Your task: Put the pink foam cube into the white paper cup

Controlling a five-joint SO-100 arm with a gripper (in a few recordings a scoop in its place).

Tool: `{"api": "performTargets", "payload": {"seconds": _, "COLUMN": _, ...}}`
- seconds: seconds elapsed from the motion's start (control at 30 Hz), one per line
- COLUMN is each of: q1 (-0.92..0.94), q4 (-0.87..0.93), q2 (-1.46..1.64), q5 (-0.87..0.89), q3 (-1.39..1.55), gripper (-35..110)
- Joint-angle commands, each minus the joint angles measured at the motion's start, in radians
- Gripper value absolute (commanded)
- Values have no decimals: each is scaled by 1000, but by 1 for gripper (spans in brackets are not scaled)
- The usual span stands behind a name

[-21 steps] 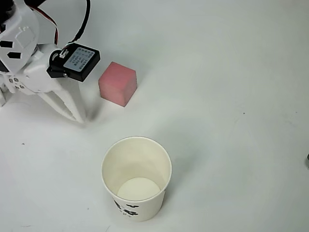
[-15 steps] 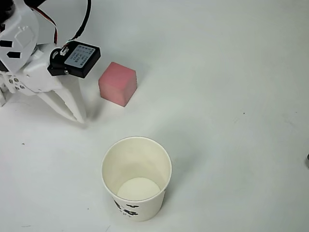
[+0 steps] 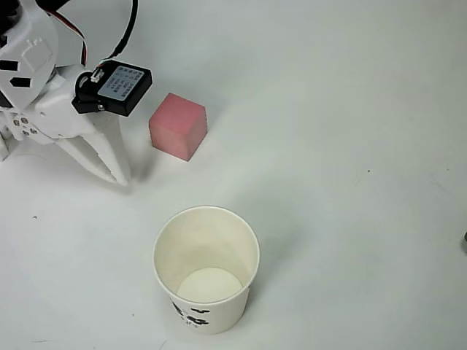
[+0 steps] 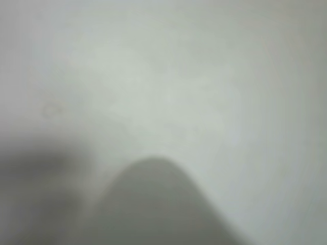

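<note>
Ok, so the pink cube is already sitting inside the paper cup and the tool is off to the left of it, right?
Not quite. The overhead view shows the cube on the table, above the cup in the picture and apart from it; the cup holds nothing. The tool is indeed left of the cube, tips down near the table.

The table [image 3: 350, 109] is plain white and smooth, with a few tiny dark specks on it. Soft light falls on it and makes pale grey shadows. In the wrist view the white top [image 4: 204, 76] looks blurry, with a dark fuzzy shape low down.
</note>
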Motion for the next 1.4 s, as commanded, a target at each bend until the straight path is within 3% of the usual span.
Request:
{"api": "performTargets", "payload": {"seconds": 0.0, "q1": -34, "q4": 9, "q2": 18, "q5": 15, "q3": -18, "gripper": 6}}
{"api": "performTargets", "payload": {"seconds": 0.2, "q1": -107, "q4": 18, "q2": 18, "q5": 52, "q3": -121, "gripper": 23}}
{"api": "performTargets", "payload": {"seconds": 0.4, "q1": -118, "q4": 138, "q2": 3, "q5": 120, "q3": -364, "gripper": 25}}
{"api": "performTargets", "payload": {"seconds": 0.73, "q1": -219, "q4": 258, "q2": -468, "q5": 374, "q3": -716, "gripper": 34}}
{"api": "performTargets", "payload": {"seconds": 1.07, "q1": -356, "q4": 204, "q2": -758, "q5": 471, "q3": -857, "gripper": 44}}
{"api": "performTargets", "payload": {"seconds": 1.37, "q1": -387, "q4": -3, "q2": -910, "q5": 388, "q3": -865, "gripper": 46}}
